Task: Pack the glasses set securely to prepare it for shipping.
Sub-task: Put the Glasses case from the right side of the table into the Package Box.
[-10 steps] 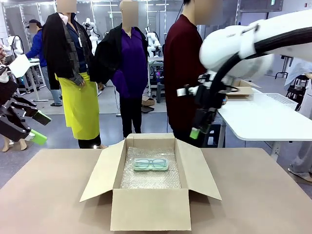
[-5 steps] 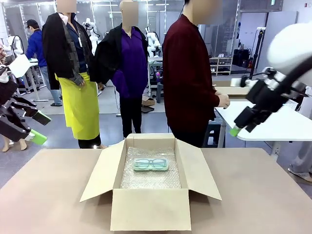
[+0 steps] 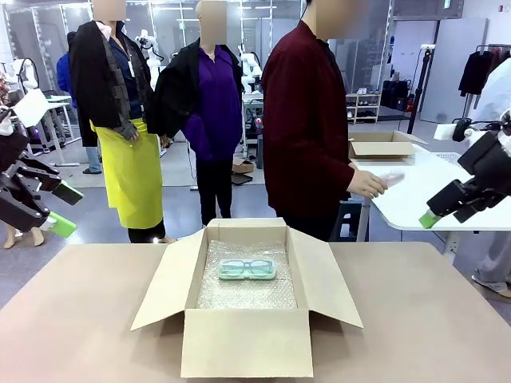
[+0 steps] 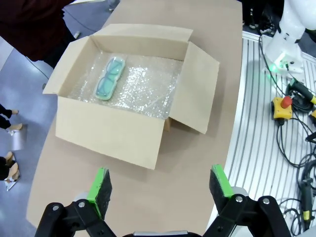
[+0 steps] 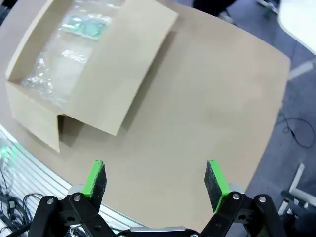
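My left claw [image 3: 66, 209] hangs released off the left edge of the bench [image 3: 431, 319], its green pads spread wide and holding nothing. Seen from that wrist, it [image 4: 160, 185] hovers over bare bench, near the open cardboard box [image 4: 108, 133]. My right claw [image 3: 435, 214] is up at the right side, beyond the bench edge. From its own wrist I see it [image 5: 155, 178] released too, with nothing between its pads, high above the bench.

The mint green case [image 3: 247, 270], dark-rimmed spectacles showing on it, lies flat on bubble wrap [image 3: 239, 297] in the far half of the box, whose flaps stand open. Across the bench a person has turned to a white table [image 3: 447, 203]. The person's hand [image 3: 367, 183] is at the pale pink case [image 3: 393, 177] there; I cannot tell whether it grips it.
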Tool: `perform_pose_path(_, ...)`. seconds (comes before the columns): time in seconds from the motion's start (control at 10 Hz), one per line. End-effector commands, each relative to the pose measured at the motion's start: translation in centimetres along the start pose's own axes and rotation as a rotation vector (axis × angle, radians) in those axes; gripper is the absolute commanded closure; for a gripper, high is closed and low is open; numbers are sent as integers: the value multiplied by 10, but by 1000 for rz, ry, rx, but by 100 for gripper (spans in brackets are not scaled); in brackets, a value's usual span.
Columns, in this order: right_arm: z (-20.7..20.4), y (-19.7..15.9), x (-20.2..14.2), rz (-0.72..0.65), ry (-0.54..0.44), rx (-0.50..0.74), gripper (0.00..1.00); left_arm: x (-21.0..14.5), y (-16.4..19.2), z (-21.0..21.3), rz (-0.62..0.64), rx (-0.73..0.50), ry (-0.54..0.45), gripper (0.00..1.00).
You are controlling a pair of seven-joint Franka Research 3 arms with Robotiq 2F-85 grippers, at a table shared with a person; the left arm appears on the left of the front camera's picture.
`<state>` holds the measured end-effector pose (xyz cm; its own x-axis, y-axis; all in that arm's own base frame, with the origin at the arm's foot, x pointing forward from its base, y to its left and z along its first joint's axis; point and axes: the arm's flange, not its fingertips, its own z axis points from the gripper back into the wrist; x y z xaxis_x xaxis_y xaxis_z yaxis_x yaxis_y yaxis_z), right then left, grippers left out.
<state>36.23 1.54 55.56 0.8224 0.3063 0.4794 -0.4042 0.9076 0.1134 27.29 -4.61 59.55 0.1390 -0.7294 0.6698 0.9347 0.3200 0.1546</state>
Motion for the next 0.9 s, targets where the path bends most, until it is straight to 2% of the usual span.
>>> perform_pose_path(0.0, -5, 4, 3, -78, 28, -107, 0, 0, 0, 2, -17, -15, -6, 0)
perform_pose_path(0.2, 1, -2, 0, -26, 10, -41, 0, 0, 0, 2, -17, -15, -6, 0)
perform_pose_path(0.8, 1, -2, 0, -26, 10, -41, 0, 0, 0, 2, -17, -15, -6, 0)
